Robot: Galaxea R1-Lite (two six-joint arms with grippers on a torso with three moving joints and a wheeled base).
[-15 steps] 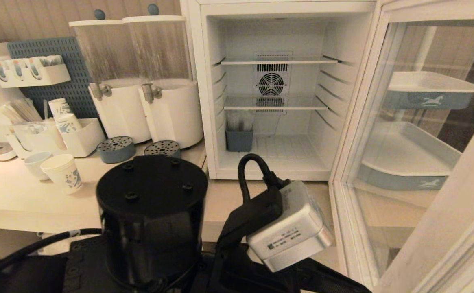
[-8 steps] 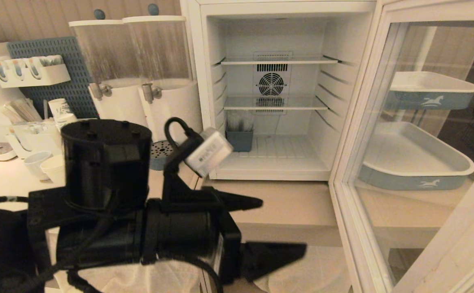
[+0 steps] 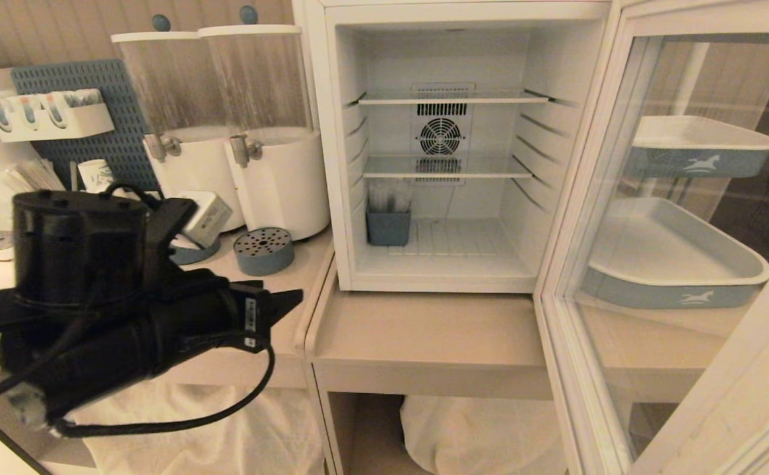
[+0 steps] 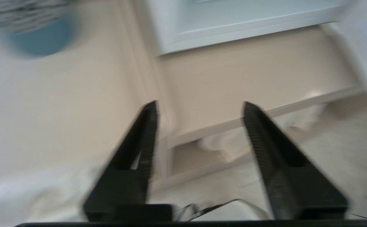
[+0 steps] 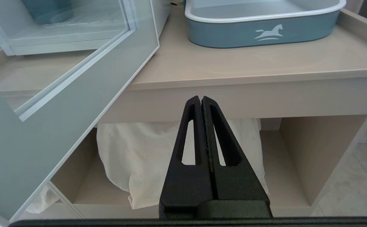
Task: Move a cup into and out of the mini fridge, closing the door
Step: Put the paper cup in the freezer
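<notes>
Head view: the mini fridge [image 3: 331,165] is standing with the door [image 3: 575,218] swung wide to the right; the glass shelves are holding nothing, and only a small blue bin [image 3: 387,224] is sitting on the fridge floor, so the cup is not inside. The left gripper [image 3: 285,302] is hovering over the counter [image 3: 292,277] left of the fridge, and its arm is covering much of that surface. One printed paper cup [image 3: 96,174] is showing behind the arm; whether it is the task's cup cannot be told. Left wrist view: the left gripper [image 4: 199,126] is blurring, fingers apart with nothing between them. Right wrist view: the right gripper [image 5: 201,104] is hanging low before the table edge, fingers pressed together, empty, with the door [image 5: 76,94] and a blue tray [image 5: 262,31] beyond it. Handling judgement: a paper cup is likely being light, thin-walled and easily crushed or tipped; nested layers would be stiffening it. Taking hold across the mid-wall below the rim, with a gentle squeeze, is looking safest.
</notes>
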